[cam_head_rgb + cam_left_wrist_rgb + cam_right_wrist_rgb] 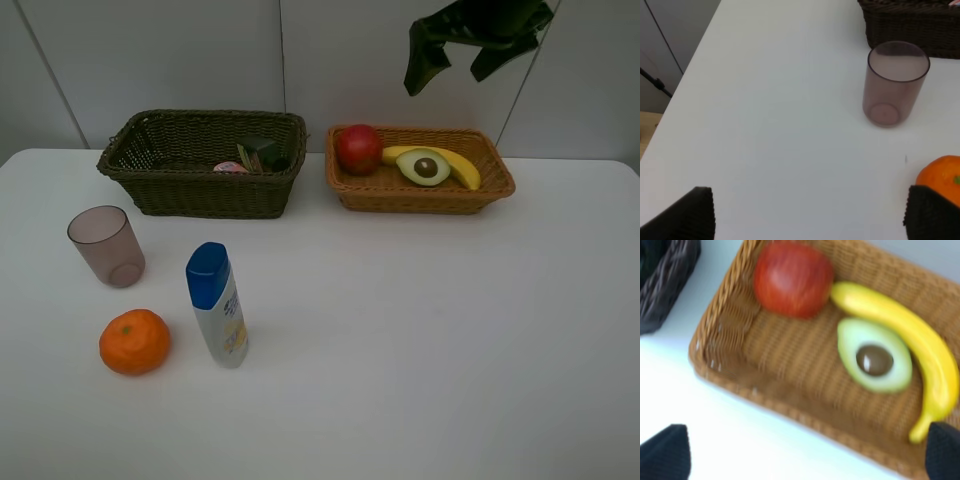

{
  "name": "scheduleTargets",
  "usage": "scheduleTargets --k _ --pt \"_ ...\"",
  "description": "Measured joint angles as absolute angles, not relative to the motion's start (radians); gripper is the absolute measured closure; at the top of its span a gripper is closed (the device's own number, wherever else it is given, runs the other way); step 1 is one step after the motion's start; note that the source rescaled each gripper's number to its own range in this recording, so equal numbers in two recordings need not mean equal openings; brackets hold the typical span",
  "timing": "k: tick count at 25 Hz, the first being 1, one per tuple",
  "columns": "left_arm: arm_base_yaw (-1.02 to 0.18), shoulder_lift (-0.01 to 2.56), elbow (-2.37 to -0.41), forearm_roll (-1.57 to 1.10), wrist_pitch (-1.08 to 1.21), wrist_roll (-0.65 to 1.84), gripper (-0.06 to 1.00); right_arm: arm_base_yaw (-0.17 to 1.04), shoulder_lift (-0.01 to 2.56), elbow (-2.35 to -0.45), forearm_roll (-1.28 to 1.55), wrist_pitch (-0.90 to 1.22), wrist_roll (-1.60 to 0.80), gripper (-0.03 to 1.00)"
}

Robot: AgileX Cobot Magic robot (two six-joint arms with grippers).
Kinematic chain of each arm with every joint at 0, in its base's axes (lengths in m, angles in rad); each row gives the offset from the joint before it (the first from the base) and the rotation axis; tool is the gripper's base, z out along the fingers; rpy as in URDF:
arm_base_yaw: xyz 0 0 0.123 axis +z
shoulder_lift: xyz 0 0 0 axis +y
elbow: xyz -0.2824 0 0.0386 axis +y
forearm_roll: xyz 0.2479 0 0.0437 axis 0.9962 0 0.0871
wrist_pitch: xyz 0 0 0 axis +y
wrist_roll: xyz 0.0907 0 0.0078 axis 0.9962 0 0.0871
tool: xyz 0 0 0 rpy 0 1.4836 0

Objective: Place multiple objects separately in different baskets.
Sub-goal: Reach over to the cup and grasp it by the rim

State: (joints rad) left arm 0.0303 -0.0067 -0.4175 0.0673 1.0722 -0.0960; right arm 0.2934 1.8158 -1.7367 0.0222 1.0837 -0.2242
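The dark olive basket (205, 190) holds a small pink item (230, 167) and dark green vegetables (262, 152). In the orange-tan basket (420, 198) lie a red apple (358, 148), an avocado half (425, 166) and a banana (462, 168). On the table's left stand a pinkish cup (106, 245) and a white blue-capped bottle (217, 304), with an orange (134, 341) beside them. My right gripper (458, 62) hangs open and empty above the tan basket (725, 370), over the apple (792, 277), avocado half (874, 360) and banana (905, 335). My left gripper (807, 217) is open and empty, near the cup (897, 82) and orange (942, 175).
The white table (420, 340) reaches a wall behind the baskets. In the left wrist view the table's left edge (675, 95) drops off to the floor. The dark basket's corner (662, 285) lies close beside the tan basket.
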Motion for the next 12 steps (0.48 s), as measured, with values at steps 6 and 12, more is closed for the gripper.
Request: scheduleTargets --k 6,12 --pt "0.03 -0.007 -0.418 0.067 1.072 -0.096 -0.05 0.293 1.591 -1.483 0.009 1.095 -0.223 -0.02" --pt "0.03 -0.007 -0.418 0.067 1.072 -0.096 -0.05 0.293 1.357 -1.22 0.009 1.095 -0.223 -0.02"
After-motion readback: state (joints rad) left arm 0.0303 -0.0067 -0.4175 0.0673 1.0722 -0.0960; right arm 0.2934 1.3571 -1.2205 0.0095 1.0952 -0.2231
